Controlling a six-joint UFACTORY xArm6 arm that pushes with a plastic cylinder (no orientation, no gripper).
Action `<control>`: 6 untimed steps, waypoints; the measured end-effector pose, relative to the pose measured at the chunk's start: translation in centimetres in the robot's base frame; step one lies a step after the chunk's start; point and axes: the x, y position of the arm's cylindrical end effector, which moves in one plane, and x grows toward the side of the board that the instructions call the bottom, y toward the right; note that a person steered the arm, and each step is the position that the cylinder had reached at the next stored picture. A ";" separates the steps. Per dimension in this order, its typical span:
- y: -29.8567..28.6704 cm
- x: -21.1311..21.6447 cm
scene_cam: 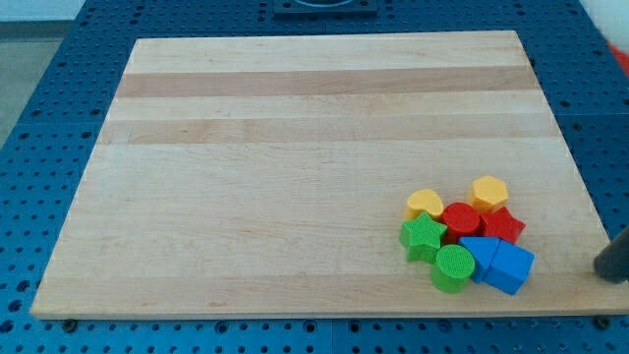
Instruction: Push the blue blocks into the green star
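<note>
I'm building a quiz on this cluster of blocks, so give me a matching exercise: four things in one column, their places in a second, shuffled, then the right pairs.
Things:
1. green star
2. green cylinder
3. yellow hexagon
4. my tip

Places:
A. top of the cluster, toward the view's right
B. just inside the board's right edge, apart from every block
C. left end of the cluster
D. bottom of the cluster, beside the blue blocks

Pairs: 1-C, 2-D, 3-A, 4-B

You see a pale wooden board (295, 147) (grain in lengthwise bands) on a blue perforated table (39, 118); even light.
</note>
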 end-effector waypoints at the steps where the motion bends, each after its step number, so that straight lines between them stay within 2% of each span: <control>1: -3.5 0.4; 2: -8.4 -0.4; 3: -13.6 -3.5; 4: -15.8 -6.3; 5: -15.6 -6.2; 6: -12.8 -5.2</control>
